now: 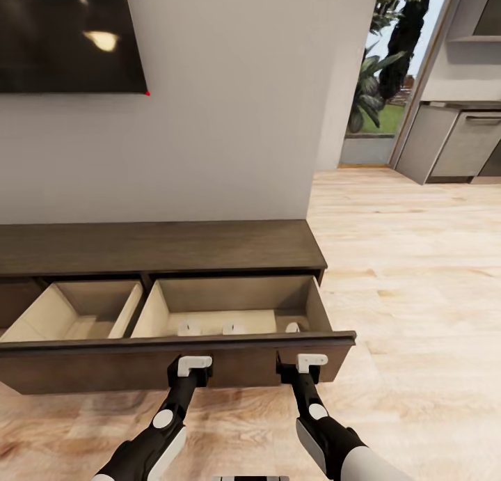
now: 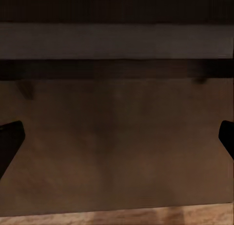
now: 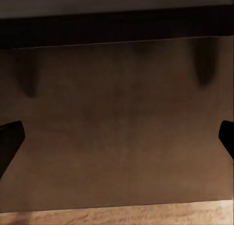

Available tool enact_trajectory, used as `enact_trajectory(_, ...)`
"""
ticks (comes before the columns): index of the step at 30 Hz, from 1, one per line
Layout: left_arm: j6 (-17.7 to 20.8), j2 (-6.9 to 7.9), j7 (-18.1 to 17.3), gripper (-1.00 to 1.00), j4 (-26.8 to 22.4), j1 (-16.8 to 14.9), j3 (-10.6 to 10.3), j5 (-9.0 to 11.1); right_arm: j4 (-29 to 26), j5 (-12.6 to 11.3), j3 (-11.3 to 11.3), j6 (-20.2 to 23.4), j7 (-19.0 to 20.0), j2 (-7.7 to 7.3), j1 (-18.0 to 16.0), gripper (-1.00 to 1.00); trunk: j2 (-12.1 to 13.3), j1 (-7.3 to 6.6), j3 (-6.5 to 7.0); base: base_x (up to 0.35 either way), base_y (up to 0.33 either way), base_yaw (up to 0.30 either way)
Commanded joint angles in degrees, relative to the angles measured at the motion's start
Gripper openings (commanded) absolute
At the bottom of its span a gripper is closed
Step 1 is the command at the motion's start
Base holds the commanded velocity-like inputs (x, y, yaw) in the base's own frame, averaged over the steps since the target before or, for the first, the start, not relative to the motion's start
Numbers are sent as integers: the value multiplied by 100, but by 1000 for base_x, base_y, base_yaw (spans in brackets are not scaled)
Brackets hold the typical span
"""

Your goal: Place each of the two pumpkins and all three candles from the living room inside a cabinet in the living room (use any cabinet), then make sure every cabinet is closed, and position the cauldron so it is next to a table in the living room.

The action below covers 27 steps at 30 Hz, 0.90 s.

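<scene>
Cabinet [image 1: 160, 248] runs along the far wall, dark-brown top, with a wide drawer [image 1: 174, 363] pulled out toward the robot. The drawer has two pale beige compartments split by a divider.

Left compartment [image 1: 76, 310]: nothing made out inside, only bare beige walls and floor.

Right compartment [image 1: 233, 303]: three small pale shapes sit low at its near edge, just behind the drawer front, at about [image 1: 188, 328], [image 1: 233, 327] and [image 1: 292, 326]. They are mostly hidden by the front's rim and match the interior colour; cannot tell what they are.

Left pincer [image 1: 194, 362] is at the drawer front, roughly below the divider-to-centre span of the right compartment. Its white tip looks pressed against the dark front panel. In the left wrist view the two dark fingers [image 2: 10, 139] sit at opposite edges of the picture, so the pincer is spread apart, with the brown drawer front [image 2: 117, 147] flat across the gap between them.

Right pincer [image 1: 312, 360] is at the same front, near its right end. In the right wrist view the fingers [image 3: 10, 139] are likewise at the far edges, spread apart, holding nothing, and the brown panel [image 3: 117, 137] fills the space between.

Both wrist views show a strip of wood floor [image 2: 117, 217] under the panel's lower edge.

A dark wall-mounted screen [image 1: 69, 35] hangs above the cabinet at far left. Light wood floor [image 1: 417, 272] extends right toward a doorway with greenery [image 1: 390, 56] outside and grey kitchen units [image 1: 459, 140] at far right.
</scene>
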Motion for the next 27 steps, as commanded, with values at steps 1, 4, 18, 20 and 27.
enact_trajectory(1,-24,5,48,100,8,-6,-40,35,6,-50,51,-21,-33,-3,-5,100,-2,1,-4,177,0,0)
enact_trajectory(4,-21,5,48,100,10,-6,-41,35,5,-50,53,-21,-33,-3,-5,100,-2,1,-4,131,0,0)
enact_trajectory(18,-20,5,48,100,10,-6,-40,35,-1,-50,54,-21,-33,-3,-5,100,-2,1,-4,162,0,0)
enact_trajectory(20,-20,5,48,100,13,-6,-38,35,0,-50,54,-21,-33,-3,-5,100,-2,1,-4,258,0,0)
enact_trajectory(27,-20,5,39,100,17,-6,-35,35,-1,-50,54,-21,-33,-3,-5,100,-2,1,-4,267,0,0)
